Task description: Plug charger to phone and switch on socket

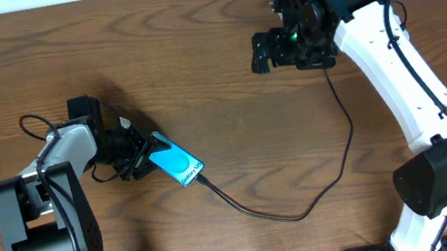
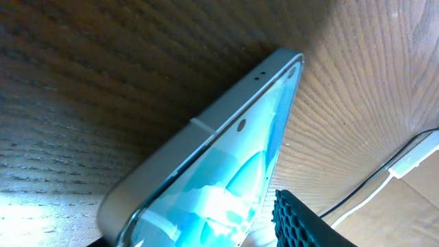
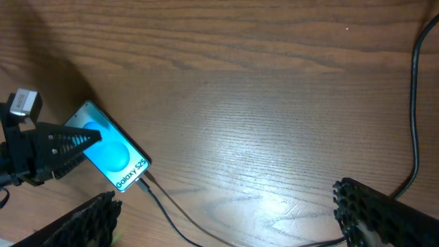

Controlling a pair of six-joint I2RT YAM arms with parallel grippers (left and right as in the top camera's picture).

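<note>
Two things seem settled, one not. The left gripper [image 1: 151, 157] is clamped across the far-left end of the phone [image 1: 179, 165], which sits left of centre on the table [image 1: 214, 16]. Its long axis runs on a diagonal from far-left to near-right, screen up and, from the left wrist view, tipped somewhat on one edge. The charger [image 1: 295, 216] meets the phone's near-right end, and from the right wrist view its tip appears seated there, though the joint is too small to be sure.

From that end the charger loops near, then swings right and far until it disappears under the right arm. The right gripper [image 1: 259, 54] hangs far and right of centre, jaws spread wide and holding nothing, well apart from the phone.

The socket shows in none of the views, so which way it lies from either gripper cannot be told. My judgement is that the switch is what remains. The right gripper is the free one, and the charger's run toward its side is the only hint of where to reach.
</note>
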